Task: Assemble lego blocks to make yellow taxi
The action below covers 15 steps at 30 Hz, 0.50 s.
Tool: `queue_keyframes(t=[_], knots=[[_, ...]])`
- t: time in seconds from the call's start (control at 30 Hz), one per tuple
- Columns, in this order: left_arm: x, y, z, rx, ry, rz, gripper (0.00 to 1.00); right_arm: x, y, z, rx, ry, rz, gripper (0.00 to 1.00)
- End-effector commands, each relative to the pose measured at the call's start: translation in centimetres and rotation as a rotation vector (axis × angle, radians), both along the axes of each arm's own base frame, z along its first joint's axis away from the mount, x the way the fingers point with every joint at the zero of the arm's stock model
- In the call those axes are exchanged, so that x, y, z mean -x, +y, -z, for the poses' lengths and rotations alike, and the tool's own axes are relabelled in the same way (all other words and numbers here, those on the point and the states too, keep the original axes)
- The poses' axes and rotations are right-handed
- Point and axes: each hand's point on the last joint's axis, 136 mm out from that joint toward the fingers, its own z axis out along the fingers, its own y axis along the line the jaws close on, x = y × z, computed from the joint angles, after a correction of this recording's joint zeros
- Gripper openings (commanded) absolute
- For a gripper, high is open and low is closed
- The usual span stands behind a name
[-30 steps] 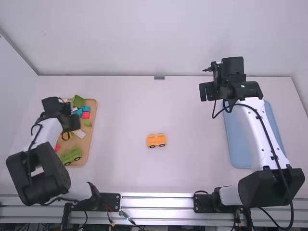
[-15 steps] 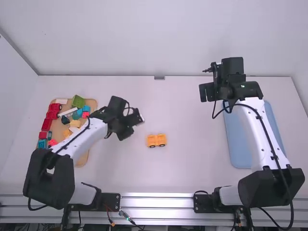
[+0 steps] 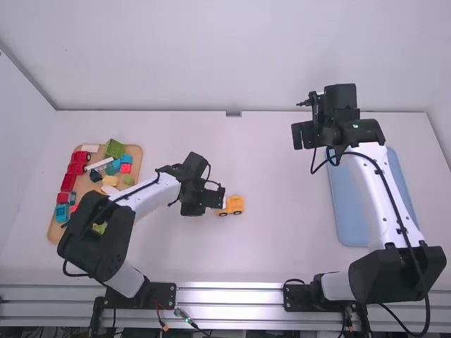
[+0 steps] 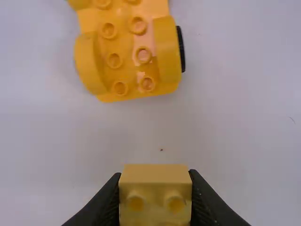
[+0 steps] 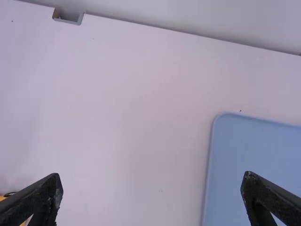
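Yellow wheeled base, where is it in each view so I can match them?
High view: yellow wheeled base, just below centre.
Left wrist view: base, beyond the yellow block the left gripper holds.
Right wrist view: base, cut off, partly behind a finger.
Shared landmark: the white table.

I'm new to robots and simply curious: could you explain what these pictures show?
Two robot arms stand at a white table. One picture is taken from above and behind them; the other two come from cameras on their wrists, each with its own gripper's fingers at the bottom edge.

On the left, a tan tray carries colourful blocks; a blue tray lies on the right. Near the middle is a yellow wheeled piece, probably the taxi's base. The left gripper holds a yellow block near it; the right gripper is open.
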Motion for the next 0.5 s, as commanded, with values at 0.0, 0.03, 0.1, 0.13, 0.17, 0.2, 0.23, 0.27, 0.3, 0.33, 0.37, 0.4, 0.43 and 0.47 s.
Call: queue_keyframes(t=[0.0,0.03,0.1,0.13,0.17,0.2,0.23,0.27,0.3,0.33,0.37,0.4,0.43,0.47], knots=[[0.9,-0.3,1.1,0.029,0.034,0.099,0.02,-0.5,0.2,-0.9,-0.009,-0.019,0.000,0.99],[0.9,-0.3,1.1,0.029,0.034,0.099,0.02,-0.5,0.2,-0.9,-0.009,-0.019,0.000,0.99],[1.1,-0.4,1.5,0.038,0.047,0.115,0.02,-0.5,0.2,-0.9,-0.008,-0.019,0.000,0.99],[1.1,-0.3,1.7,0.030,0.052,0.115,0.02,-0.5,0.2,-0.9,-0.009,-0.019,0.000,0.99],[1.1,-0.3,1.8,0.029,0.051,0.114,0.02,-0.5,0.2,-0.9,-0.009,-0.019,0.000,0.99],[0.9,-0.4,1.9,0.029,0.048,0.110,0.02,-0.5,0.2,-0.9,-0.009,-0.019,-0.001,0.99],[0.7,-0.3,2.1,0.025,0.043,0.107,0.02,-0.5,0.2,-0.9,-0.009,-0.019,-0.001,0.99],[0.5,-0.2,2.2,0.025,0.041,0.104,0.02,-0.5,0.2,-0.9,-0.009,-0.019,0.000,0.99],[0.3,-0.2,2.3,0.027,0.037,0.099,0.02,-0.5,0.2,-0.9,-0.009,-0.019,0.000,0.99],[-0.1,-0.1,2.5,0.032,0.035,0.066,0.02,-0.5,0.2,-0.9,-0.010,-0.019,-0.001,0.99],[-0.7,0.0,2.7,0.042,0.028,0.017,0.02,-0.5,0.2,-0.9,-0.010,-0.019,-0.001,0.99],[-1.1,0.1,2.8,0.052,0.028,-0.019,0.02,-0.5,0.2,-0.9,-0.009,-0.018,0.000,0.99],[-1.3,0.1,2.9,0.057,0.027,-0.031,0.02,-0.5,0.2,-0.9,-0.009,-0.018,0.000,0.99],[-1.6,0.4,3.0,0.071,0.034,-0.063,0.02,-0.5,0.2,-0.9,-0.010,-0.018,-0.001,0.99]])
